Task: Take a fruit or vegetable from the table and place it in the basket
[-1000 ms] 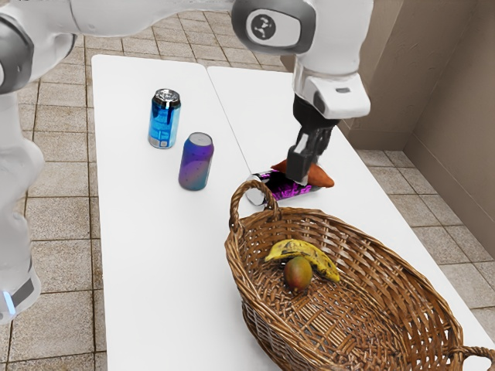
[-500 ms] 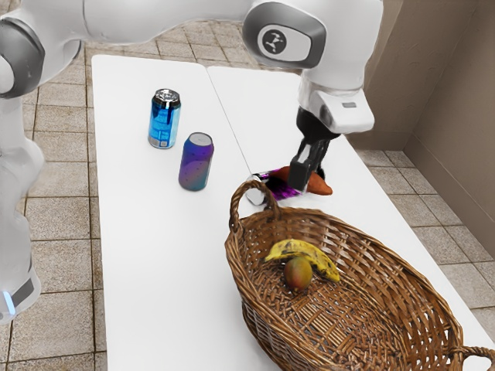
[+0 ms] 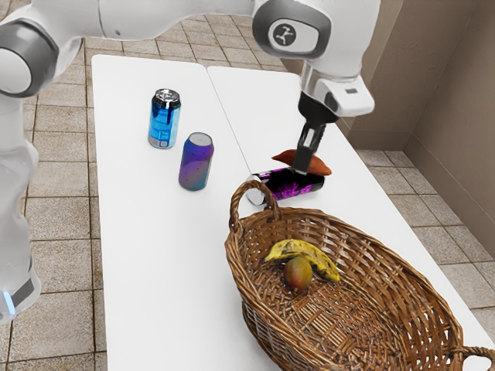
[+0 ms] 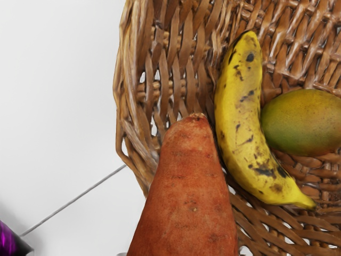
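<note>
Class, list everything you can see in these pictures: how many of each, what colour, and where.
sweet potato: 1, reddish orange, in the gripper's grip
banana: 1, yellow with dark spots, in the basket
mango: 1, green and reddish, in the basket beside the banana
wicker basket: 1, brown, on the tables
upright cans: 2, one blue, one purple and teal, on the tables
lying can: 1, black and magenta, on the tables near a basket handle
tables: 2, white, under cans and basket
floor: 1, beige tiles, around the tables
wall: brown, exterior view's right
arm: 1, white and grey, above the tables
gripper: 1, black, shut on the sweet potato
</note>
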